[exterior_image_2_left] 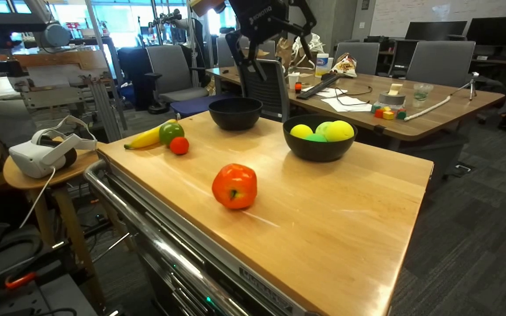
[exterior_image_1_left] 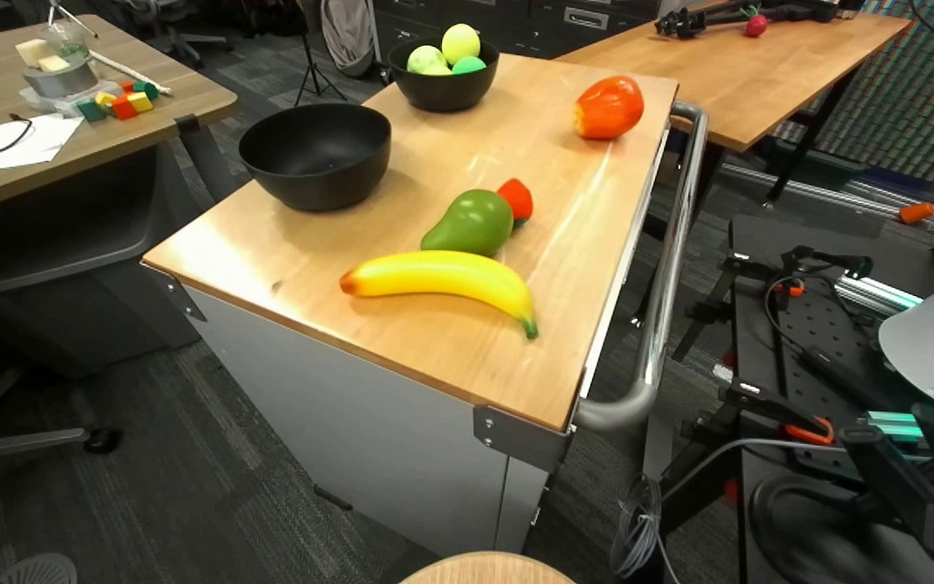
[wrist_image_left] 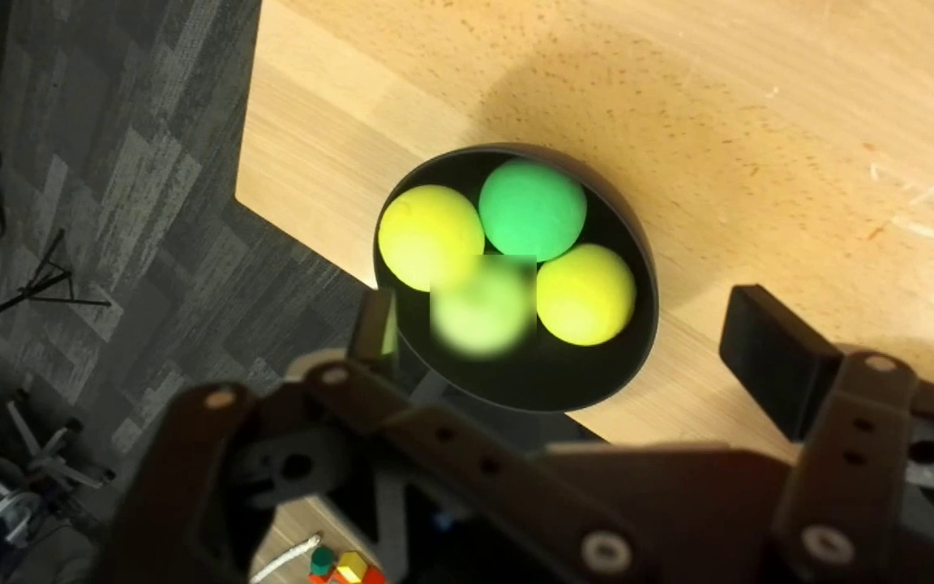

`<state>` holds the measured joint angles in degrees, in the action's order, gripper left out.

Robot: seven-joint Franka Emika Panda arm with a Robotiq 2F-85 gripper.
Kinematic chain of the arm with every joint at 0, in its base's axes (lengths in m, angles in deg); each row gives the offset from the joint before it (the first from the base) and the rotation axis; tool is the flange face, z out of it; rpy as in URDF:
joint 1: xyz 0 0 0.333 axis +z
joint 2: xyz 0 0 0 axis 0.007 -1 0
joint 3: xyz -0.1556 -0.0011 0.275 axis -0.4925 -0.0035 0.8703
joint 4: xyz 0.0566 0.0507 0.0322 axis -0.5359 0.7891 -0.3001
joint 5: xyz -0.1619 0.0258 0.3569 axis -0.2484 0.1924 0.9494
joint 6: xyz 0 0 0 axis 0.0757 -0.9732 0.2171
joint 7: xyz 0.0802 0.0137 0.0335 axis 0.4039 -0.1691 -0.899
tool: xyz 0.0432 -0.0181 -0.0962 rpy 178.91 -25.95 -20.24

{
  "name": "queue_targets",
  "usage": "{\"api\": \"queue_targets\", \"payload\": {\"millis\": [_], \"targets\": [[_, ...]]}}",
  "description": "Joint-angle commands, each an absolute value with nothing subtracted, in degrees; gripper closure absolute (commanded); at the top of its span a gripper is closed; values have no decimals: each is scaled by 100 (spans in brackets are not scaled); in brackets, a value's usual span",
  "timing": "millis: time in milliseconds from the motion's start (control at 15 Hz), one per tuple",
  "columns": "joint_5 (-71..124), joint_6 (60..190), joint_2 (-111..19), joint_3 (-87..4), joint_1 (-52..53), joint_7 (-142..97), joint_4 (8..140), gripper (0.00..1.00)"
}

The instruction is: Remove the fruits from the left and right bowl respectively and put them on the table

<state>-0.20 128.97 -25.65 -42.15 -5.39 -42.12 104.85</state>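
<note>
Near table edge [exterior_image_1_left: 402,353], banana [exterior_image_1_left: 443,273] (room beside)

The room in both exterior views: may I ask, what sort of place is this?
Probably a robotics lab, perhaps inside an office. In an exterior view, the gripper marked ROBOTIQ, a VR headset and grey office chairs suggest it.

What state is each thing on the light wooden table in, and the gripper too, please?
Gripper: open, holding nothing
Black bowl: upright, holding four round fruits
Other black bowl: upright, no fruit showing inside
Banana: lying on the table
Green oval fruit: lying beside the banana
Small red fruit: resting near the green oval fruit
Orange-red fruit: on the table, set apart
</note>
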Motion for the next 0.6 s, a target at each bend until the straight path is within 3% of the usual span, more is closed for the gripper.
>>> {"api": "queue_targets", "payload": {"millis": [0,533], "targets": [[137,12966,-2685,-4220,-526,-4382,10338,0],[899,12997,-3832,-4235,-566,-5265,9460,0]]}}
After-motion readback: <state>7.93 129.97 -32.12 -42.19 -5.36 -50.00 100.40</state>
